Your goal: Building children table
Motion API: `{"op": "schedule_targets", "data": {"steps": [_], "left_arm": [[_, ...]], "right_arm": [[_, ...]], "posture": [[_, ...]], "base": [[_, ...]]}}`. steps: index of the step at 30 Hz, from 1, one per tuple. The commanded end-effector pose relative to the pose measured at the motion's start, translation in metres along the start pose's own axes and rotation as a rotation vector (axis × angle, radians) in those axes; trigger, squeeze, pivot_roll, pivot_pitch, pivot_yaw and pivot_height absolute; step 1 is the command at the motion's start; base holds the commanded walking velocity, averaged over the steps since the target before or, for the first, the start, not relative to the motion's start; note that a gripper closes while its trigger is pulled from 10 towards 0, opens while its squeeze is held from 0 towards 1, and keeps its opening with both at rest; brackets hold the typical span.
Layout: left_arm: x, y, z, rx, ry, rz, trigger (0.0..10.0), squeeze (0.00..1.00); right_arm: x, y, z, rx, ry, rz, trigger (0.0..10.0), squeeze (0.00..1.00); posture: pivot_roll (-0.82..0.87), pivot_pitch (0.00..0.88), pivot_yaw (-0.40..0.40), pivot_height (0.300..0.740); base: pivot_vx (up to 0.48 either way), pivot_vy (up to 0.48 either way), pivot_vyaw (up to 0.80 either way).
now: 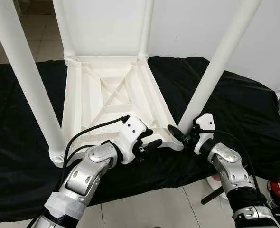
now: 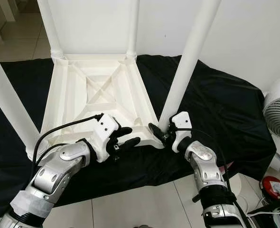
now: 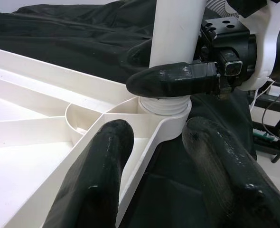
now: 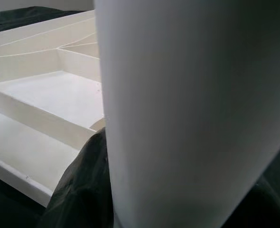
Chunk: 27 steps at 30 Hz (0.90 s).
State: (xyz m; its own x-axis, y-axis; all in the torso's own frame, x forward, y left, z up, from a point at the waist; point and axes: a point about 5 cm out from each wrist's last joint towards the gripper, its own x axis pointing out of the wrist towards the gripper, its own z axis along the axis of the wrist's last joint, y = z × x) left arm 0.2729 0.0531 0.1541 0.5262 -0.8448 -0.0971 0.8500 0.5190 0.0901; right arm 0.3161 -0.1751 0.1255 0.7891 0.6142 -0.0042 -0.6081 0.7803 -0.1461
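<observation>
Head views: the upturned white tabletop lies on black cloth; the right gripper clamps the near-right leg at its socket. Left wrist view: the left gripper, fingers apart, straddles that corner. Keep the leg upright while twisting.

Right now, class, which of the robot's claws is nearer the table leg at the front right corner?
Right. The right claw is at the base of that leg, fingers around it; the left claw sits beside it on the tabletop's rim.
</observation>
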Motion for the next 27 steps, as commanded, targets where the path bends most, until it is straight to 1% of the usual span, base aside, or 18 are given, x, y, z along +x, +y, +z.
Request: {"op": "schedule_targets", "data": {"steps": [1, 2, 3, 6, 9, 10, 13, 15, 17, 18, 19, 20, 21, 22, 24, 25, 26, 27], "left_arm": [[0.0, -0.003, 0.0, 0.0, 0.003, -0.013, 10.0, 0.0], [0.0, -0.004, 0.0, -0.001, 0.003, -0.014, 10.0, 0.0], [0.0, -0.004, 0.0, -0.002, 0.003, -0.015, 10.0, 0.0], [-0.001, -0.004, -0.001, -0.003, 0.006, -0.016, 10.0, 0.0], [-0.001, -0.004, -0.001, -0.003, 0.007, -0.015, 10.0, 0.0], [-0.002, -0.002, -0.002, -0.002, 0.015, -0.008, 10.0, 0.0], [-0.002, 0.0, -0.002, -0.003, 0.016, -0.001, 10.0, 0.0], [-0.003, 0.003, -0.002, -0.004, 0.015, 0.007, 10.0, 0.0], [-0.003, 0.003, -0.002, -0.004, 0.015, 0.007, 10.0, 0.0], [-0.004, 0.004, -0.002, -0.004, 0.014, 0.009, 10.0, 0.0], [-0.004, 0.002, -0.002, -0.003, 0.016, 0.006, 10.0, 0.0], [-0.004, 0.002, -0.002, -0.003, 0.016, 0.006, 10.0, 0.0], [-0.003, 0.001, -0.003, -0.004, 0.017, 0.002, 10.0, 0.0], [-0.003, 0.001, -0.003, -0.004, 0.017, 0.002, 10.0, 0.0], [-0.003, -0.001, -0.003, -0.006, 0.016, -0.002, 10.0, 0.0], [-0.003, -0.001, -0.003, -0.006, 0.016, -0.002, 10.0, 0.0], [-0.003, 0.0, -0.002, -0.007, 0.015, 0.0, 10.0, 0.0], [-0.003, 0.0, -0.002, -0.007, 0.015, 0.0, 10.0, 0.0]], "right_arm": [[0.001, 0.01, -0.007, -0.027, 0.039, 0.068, 0.0, 0.0], [0.001, 0.011, -0.007, -0.023, 0.034, 0.068, 0.0, 0.0], [0.001, 0.013, -0.007, -0.014, 0.027, 0.065, 10.0, 0.0], [-0.001, 0.019, -0.005, 0.025, -0.006, 0.059, 10.0, 0.0], [-0.001, 0.021, -0.003, 0.041, -0.019, 0.051, 10.0, 0.0], [0.0, 0.027, 0.0, 0.045, -0.026, -0.004, 10.0, 0.0], [0.0, 0.028, 0.0, 0.047, -0.024, -0.048, 10.0, 0.0], [0.002, 0.029, 0.0, 0.041, -0.015, -0.127, 10.0, 0.0], [0.002, 0.029, 0.0, 0.041, -0.015, -0.127, 10.0, 0.0], [0.002, 0.029, 0.0, 0.037, -0.01, -0.162, 10.0, 0.0], [0.004, 0.032, 0.0, 0.061, -0.011, -0.237, 10.0, 0.0], [0.004, 0.032, 0.0, 0.061, -0.011, -0.237, 10.0, 0.0], [0.005, 0.034, 0.0, 0.106, -0.009, -0.33, 10.0, 0.0], [0.005, 0.034, 0.0, 0.106, -0.009, -0.33, 10.0, 0.0], [0.005, 0.04, 0.0, 0.141, 0.003, -0.51, 10.0, 0.0], [0.005, 0.04, 0.0, 0.141, 0.003, -0.51, 10.0, 0.0], [0.004, 0.042, 0.001, 0.142, 0.007, -0.589, 10.0, 0.0], [0.004, 0.042, 0.001, 0.142, 0.007, -0.589, 10.0, 0.0]], "posture": [[0.04, 0.016, -0.077, 0.74], [0.04, 0.018, -0.076, 0.74], [0.03, 0.021, -0.077, 0.74], [0.03, 0.03, -0.079, 0.74], [0.03, 0.032, -0.079, 0.74], [0.03, 0.036, -0.08, 0.74], [0.03, 0.038, -0.082, 0.74], [0.02, 0.042, -0.085, 0.74], [0.02, 0.042, -0.085, 0.74], [0.02, 0.042, -0.085, 0.74], [0.02, 0.046, -0.083, 0.74], [0.02, 0.046, -0.083, 0.74], [0.02, 0.045, -0.083, 0.74], [0.02, 0.045, -0.083, 0.74], [0.02, 0.046, -0.085, 0.74], [0.02, 0.046, -0.085, 0.74], [0.02, 0.047, -0.085, 0.74], [0.02, 0.047, -0.085, 0.74]], "base": [[0.0, 0.0, 0.0], [0.0, 0.0, 0.0], [0.0, 0.0, 0.0], [0.0, 0.0, 0.0], [0.0, 0.0, 0.0], [0.0, 0.0, 0.0], [0.0, 0.0, 0.0], [0.0, 0.0, 0.0], [0.0, 0.0, 0.0], [0.0, 0.0, 0.0], [0.0, 0.0, 0.0], [0.0, 0.0, 0.0], [0.0, 0.0, 0.0], [0.0, 0.0, 0.0], [0.0, 0.0, 0.0], [0.0, 0.0, 0.0], [0.0, 0.0, 0.0], [0.0, 0.0, 0.0]]}}
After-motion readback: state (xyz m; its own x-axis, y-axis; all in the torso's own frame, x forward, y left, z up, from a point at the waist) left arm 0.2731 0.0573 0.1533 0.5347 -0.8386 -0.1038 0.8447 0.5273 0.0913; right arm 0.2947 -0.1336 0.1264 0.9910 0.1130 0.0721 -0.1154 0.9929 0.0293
